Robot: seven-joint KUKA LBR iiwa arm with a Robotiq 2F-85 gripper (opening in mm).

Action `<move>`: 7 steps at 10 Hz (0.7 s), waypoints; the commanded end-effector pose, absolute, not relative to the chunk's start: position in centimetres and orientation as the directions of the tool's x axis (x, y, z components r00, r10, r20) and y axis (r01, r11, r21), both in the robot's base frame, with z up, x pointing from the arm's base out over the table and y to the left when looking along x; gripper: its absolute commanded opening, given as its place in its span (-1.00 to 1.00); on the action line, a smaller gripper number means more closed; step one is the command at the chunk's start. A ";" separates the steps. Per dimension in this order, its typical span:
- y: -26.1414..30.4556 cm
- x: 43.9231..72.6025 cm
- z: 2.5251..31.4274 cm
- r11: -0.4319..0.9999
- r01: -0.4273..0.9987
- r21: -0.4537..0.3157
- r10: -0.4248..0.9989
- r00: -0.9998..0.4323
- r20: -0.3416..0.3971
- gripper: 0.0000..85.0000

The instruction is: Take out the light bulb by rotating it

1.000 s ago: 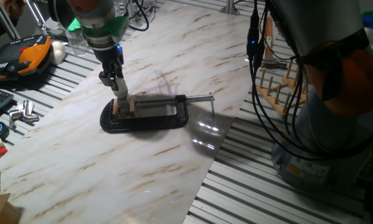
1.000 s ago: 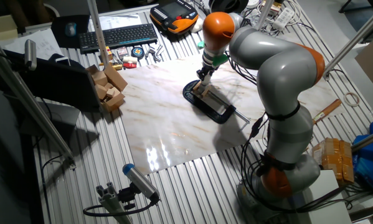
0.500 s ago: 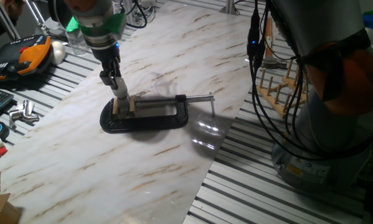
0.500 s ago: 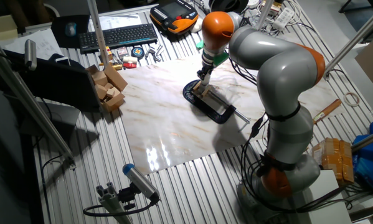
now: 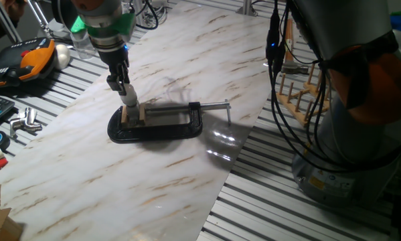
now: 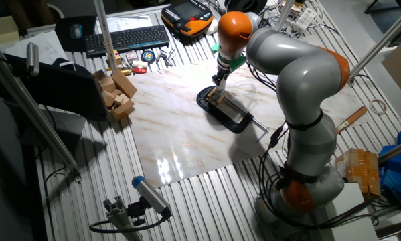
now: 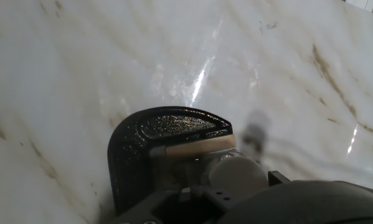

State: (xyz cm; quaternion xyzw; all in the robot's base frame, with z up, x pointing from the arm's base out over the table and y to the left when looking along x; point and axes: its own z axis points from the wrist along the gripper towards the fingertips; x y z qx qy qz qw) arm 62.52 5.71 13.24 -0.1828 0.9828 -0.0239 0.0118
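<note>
The light bulb (image 7: 237,176) sits in a wood block (image 5: 132,114) held in the black clamp (image 5: 156,125) on the marble board (image 5: 86,181), right under the gripper (image 5: 130,102), and I cannot tell if the claw pinches it or is spread. I think the claw could slip on the smooth round glass, or squeeze too hard and crack it. The bulb seems to stand up, long way pointing up at the hand.
</note>
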 end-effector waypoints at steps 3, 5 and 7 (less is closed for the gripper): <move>5.7 62.5 13.3 0.951 -0.303 -0.063 -0.306 -0.951 -0.048 0.20; 5.8 62.5 13.4 0.965 -0.251 -0.073 -0.256 -0.964 -0.067 1.00; 5.7 62.5 13.2 0.996 -0.068 -0.051 -0.071 -0.995 -0.075 1.00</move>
